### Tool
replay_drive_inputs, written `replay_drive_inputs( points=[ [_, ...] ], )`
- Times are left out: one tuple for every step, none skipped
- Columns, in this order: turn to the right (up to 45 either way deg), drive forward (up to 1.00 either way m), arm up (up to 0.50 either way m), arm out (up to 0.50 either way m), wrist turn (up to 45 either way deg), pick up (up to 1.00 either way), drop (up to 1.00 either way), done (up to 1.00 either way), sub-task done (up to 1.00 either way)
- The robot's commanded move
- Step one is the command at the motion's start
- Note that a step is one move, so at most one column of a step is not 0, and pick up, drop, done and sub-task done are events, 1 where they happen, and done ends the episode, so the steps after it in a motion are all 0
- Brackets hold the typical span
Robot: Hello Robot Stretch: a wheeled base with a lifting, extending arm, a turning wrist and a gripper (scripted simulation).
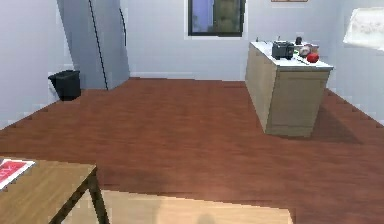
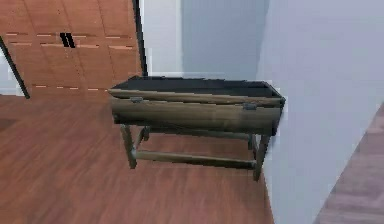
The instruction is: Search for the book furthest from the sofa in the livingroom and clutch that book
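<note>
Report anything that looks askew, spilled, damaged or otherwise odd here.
Nothing stands out. The black bin stands upright, the items on the counter sit in place, and the wooden side table stands level on its legs.

A flat red item (image 1: 11, 172) with a pale edge lies at the forward view's lower left, cut off by the picture's edge. It rests flat on the brown wooden desk (image 1: 52, 190), near its far edge; whether it is a book cannot be told.
</note>
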Motion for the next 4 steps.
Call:
replay_drive_inputs(
  points=[
    [0.0, 0.45, 0.0, 0.0, 0.0, 0.0, 0.0, 0.0, 0.0],
    [-45.0, 0.0, 0.0, 0.0, 0.0, 0.0, 0.0, 0.0, 0.0],
    [0.0, 0.4, 0.0, 0.0, 0.0, 0.0, 0.0, 0.0, 0.0],
    [-3.0, 0.0, 0.0, 0.0, 0.0, 0.0, 0.0, 0.0, 0.0]
  ],
)
